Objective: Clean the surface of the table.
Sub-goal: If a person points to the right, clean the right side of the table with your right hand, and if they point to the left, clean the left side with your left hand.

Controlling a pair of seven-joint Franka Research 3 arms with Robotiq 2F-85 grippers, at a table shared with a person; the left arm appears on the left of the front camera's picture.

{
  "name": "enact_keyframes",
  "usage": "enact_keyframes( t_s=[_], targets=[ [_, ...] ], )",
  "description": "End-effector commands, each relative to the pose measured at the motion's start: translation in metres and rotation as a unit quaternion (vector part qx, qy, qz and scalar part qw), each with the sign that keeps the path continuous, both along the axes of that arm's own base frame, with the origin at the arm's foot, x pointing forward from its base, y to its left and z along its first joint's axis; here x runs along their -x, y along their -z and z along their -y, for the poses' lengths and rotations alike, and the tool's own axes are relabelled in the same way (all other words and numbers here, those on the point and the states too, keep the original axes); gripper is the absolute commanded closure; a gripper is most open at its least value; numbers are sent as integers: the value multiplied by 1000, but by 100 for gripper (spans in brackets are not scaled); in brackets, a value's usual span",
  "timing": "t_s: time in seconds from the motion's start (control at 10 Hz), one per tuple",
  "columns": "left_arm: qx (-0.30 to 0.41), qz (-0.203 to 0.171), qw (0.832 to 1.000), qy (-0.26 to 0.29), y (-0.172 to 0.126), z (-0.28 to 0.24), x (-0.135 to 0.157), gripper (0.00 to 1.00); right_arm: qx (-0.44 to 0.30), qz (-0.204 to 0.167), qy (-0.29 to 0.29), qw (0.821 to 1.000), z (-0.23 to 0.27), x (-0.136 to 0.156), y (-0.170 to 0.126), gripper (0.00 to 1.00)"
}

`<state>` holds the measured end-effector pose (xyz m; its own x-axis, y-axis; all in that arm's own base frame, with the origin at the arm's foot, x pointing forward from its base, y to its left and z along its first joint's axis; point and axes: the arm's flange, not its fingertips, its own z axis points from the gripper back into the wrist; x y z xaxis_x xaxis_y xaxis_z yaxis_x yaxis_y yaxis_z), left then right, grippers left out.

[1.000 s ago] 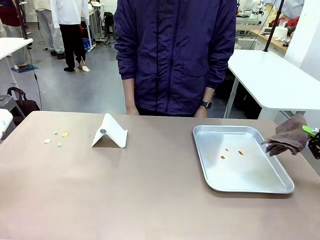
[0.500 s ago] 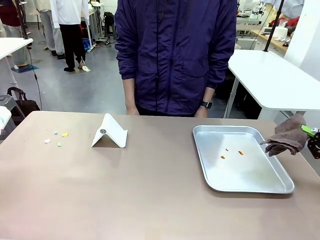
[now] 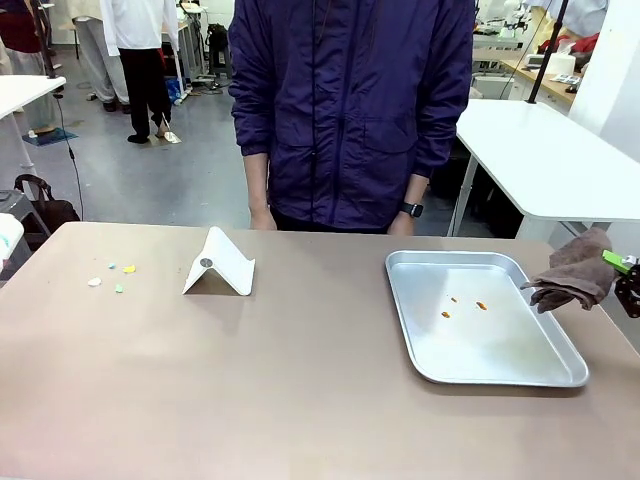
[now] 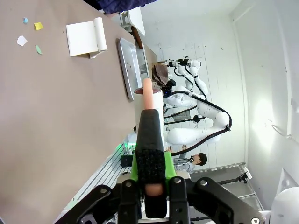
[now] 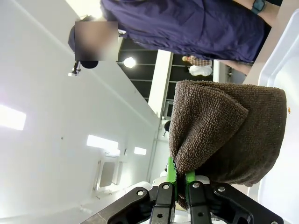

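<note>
On table (image 3: 300, 400): coloured scraps (image 3: 128, 269), white stand (image 3: 222, 262), metal tray (image 3: 480, 345).

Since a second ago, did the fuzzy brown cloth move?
No. The fuzzy brown cloth in the right gripper sits just as near the shiny metal tray's right rim as before.

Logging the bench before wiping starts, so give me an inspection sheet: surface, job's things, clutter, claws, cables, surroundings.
Surface: table taupe, with small coloured scraps near its far left.
Job's things: brown cloth held in the right claw; the left claw grips a pink-handled tool with a white head, kind unclear.
Clutter: white folded stand; metal tray with orange crumbs.
Claws: both shut; the right one is beside the tray's right edge.
Cables: thin black cable hanging beyond the table's left end.
Surroundings: person in a dark jacket at the far side; white table behind.
</note>
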<state>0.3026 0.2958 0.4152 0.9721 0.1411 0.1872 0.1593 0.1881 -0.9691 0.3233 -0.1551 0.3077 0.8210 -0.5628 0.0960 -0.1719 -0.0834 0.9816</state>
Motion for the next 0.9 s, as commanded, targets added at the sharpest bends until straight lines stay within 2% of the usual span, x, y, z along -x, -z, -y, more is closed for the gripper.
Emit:
enact_keyframes(
  t_s=[0.0, 0.8],
  targets=[
    [2, 3, 1000, -3, -3, 3, 3, 92, -2, 0, -3, 1000, -1, -1, -6, 100],
    [2, 3, 1000, -3, -3, 3, 3, 92, -2, 0, -3, 1000, -1, -1, -6, 100]
  ],
)
